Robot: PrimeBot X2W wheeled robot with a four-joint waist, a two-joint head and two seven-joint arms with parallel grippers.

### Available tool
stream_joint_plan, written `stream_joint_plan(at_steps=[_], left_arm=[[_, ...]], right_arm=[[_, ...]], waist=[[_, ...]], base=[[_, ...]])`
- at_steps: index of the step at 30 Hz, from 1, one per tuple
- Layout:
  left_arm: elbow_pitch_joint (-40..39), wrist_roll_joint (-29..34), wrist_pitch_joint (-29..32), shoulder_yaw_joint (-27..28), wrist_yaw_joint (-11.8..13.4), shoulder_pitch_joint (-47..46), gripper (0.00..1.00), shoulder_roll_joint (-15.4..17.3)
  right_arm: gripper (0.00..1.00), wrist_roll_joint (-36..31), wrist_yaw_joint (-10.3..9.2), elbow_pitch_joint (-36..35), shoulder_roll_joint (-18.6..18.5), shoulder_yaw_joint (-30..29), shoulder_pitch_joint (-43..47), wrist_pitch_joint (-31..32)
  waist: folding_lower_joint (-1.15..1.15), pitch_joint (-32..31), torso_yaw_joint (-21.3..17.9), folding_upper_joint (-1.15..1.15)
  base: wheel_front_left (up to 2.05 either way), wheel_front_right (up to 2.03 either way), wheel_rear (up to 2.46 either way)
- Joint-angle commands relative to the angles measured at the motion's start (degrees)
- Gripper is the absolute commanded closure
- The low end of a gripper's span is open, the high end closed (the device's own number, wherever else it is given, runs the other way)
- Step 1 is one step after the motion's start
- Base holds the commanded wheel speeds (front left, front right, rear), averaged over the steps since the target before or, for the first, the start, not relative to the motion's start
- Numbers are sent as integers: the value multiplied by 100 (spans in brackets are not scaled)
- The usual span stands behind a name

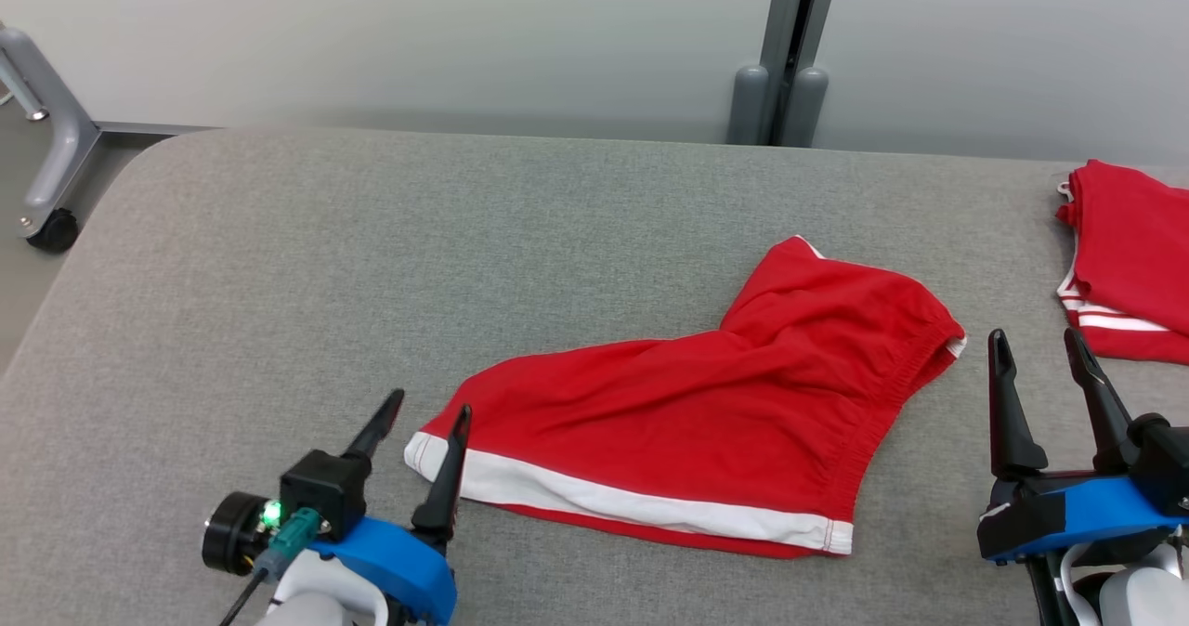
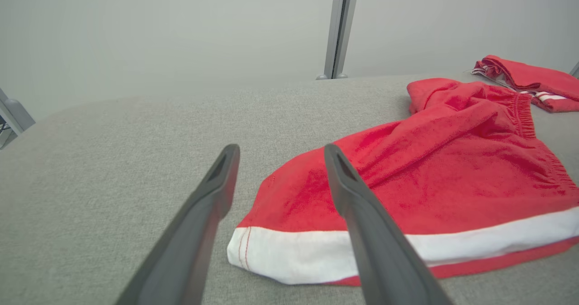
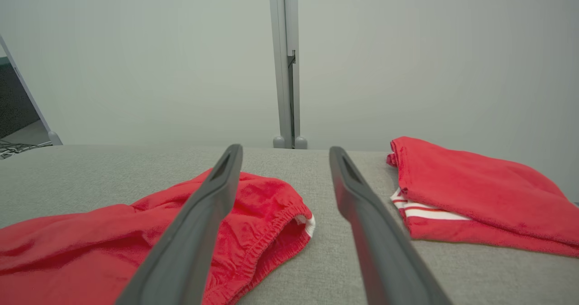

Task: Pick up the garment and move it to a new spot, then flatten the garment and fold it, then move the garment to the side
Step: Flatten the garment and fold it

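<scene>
The garment [image 1: 706, 412] is a pair of red shorts with a white side band, lying loosely spread and creased on the grey padded table [image 1: 372, 236]. Its elastic waistband points right. My left gripper [image 1: 429, 410] stands open at the shorts' lower-left hem corner, one finger over the white band, nothing held. In the left wrist view the garment [image 2: 429, 183] lies under and to the right of the open left gripper [image 2: 280, 153]. My right gripper [image 1: 1036, 347] is open just right of the waistband. In the right wrist view the garment [image 3: 253, 214] sits left of the open right gripper [image 3: 282, 153].
A second red garment [image 1: 1129, 259] with white stripes lies folded at the table's right edge, close to my right gripper, and appears as the folded red garment [image 3: 475, 192] in the right wrist view. A grey post [image 1: 790, 50] stands behind the table; a wheeled frame leg [image 1: 46, 152] is at far left.
</scene>
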Motion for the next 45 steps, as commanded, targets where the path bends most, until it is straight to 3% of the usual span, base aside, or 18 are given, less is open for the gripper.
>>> stream_joint_plan(at_steps=[1,9,22,35,45], left_arm=[[-116,158,-26,194,68,73,0,-31],[-701,1102,-27,1400,244,520,0,-241],[-1038,2052,-27,3405,-129,1377,0,-662],[-781,2717,-28,4211,-912,1844,0,-1157],[-559,3080,-28,4507,-1306,1860,0,-1438]], right_arm=[[0,57,1,12,-57,-9,-3,-18],[0,68,1,37,-62,86,-65,-41],[0,76,1,61,-1,144,133,-96],[0,42,1,-115,104,287,671,45],[0,91,1,-171,139,378,763,131]], waist=[[0,-10,-35,0],[0,-71,-192,0],[0,-252,-344,0],[0,-428,-380,0],[0,-437,-380,0]], base=[[0,0,0],[0,0,0],[0,0,0],[0,0,0],[0,0,0]])
